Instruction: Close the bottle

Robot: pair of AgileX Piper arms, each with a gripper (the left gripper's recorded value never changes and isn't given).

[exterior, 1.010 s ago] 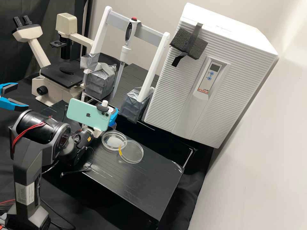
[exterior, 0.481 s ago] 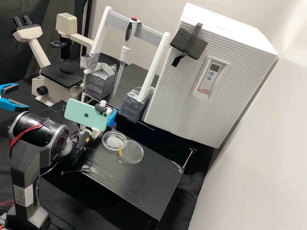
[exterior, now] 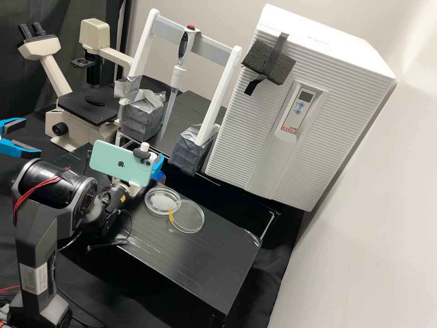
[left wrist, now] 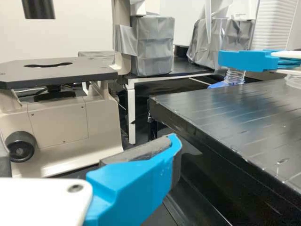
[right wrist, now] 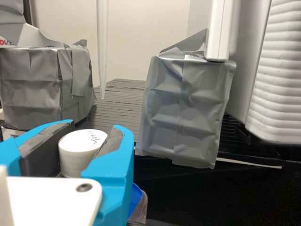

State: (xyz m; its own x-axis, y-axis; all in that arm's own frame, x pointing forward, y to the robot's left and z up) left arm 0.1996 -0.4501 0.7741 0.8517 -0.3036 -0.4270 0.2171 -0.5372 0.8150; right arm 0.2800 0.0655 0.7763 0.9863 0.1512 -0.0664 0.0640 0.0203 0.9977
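evidently the right gripper (right wrist: 77, 153) is clamped on the white cylindrical plastic cap (right wrist: 84, 141). its grey rubbery pads (right wrist: 40, 150) press the cap's smooth wall from opposite sides at the lower left of the right wrist frame. that hold keeps the cap upright with its flat top bare, which i judge suits lowering and twisting it onto a neck. in the left wrist view the clear ribbed plastic bottle (left wrist: 233, 75) shows its threaded neck at the upper right, directly under that gripper's bright blue finger (left wrist: 249, 60) and by the far edge of the black slatted bench top (left wrist: 235, 127). whether the cap already meets the threads i cannot tell. in the high view the cap shows at centre left, partly hidden behind the mint green phone (exterior: 119, 163) mounted on that wrist. the left gripper (exterior: 31, 136) sits at the left edge of the high view with its fingers spread wide and nothing between them. it is well apart from the bottle, so as i read it it is out of the working arm's way. two clear shallow round petri dishes (exterior: 161, 200) lie touching each other just to the lower right of the phone, glossy against the matte bench. behind the cap stands a crinkled grey tape-wrapped block (right wrist: 186, 108).
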